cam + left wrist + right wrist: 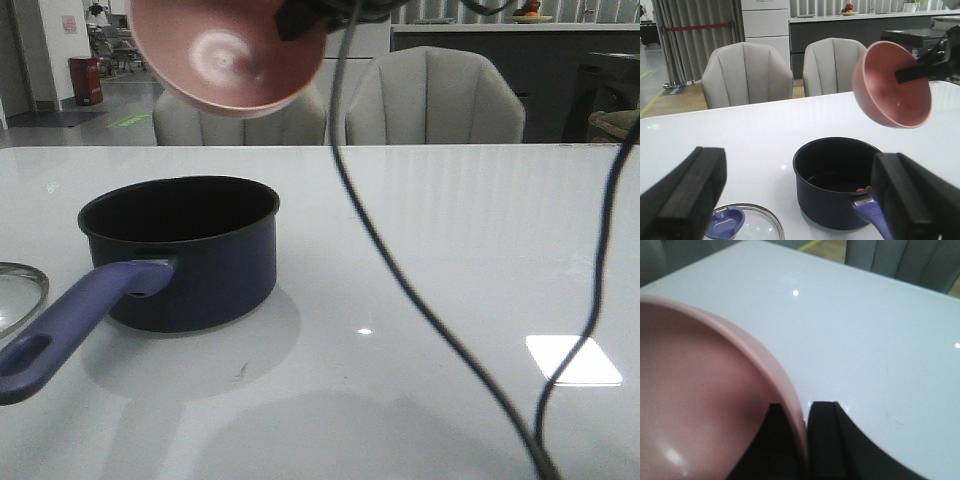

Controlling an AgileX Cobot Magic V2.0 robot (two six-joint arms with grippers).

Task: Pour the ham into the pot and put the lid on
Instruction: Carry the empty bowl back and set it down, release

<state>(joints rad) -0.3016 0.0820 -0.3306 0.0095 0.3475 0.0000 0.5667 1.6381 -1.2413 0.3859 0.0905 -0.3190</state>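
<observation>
The dark navy pot (185, 250) stands on the white table with its purple-blue handle (70, 325) toward the front left. In the left wrist view a few orange-pink ham pieces (865, 189) lie inside the pot (832, 182). My right gripper (802, 407) is shut on the rim of the pink bowl (705, 405), held tipped on its side high above the pot (225, 55), its inside bare. The glass lid (747, 222) with its blue knob (725, 222) lies flat left of the pot, its edge in the front view (20, 295). My left gripper (800, 200) is open and empty, above the lid and handle.
Two grey chairs (435, 100) stand behind the table's far edge. Black cables (400, 290) hang across the right half of the front view. A bright reflection (575, 360) lies on the table top at the right.
</observation>
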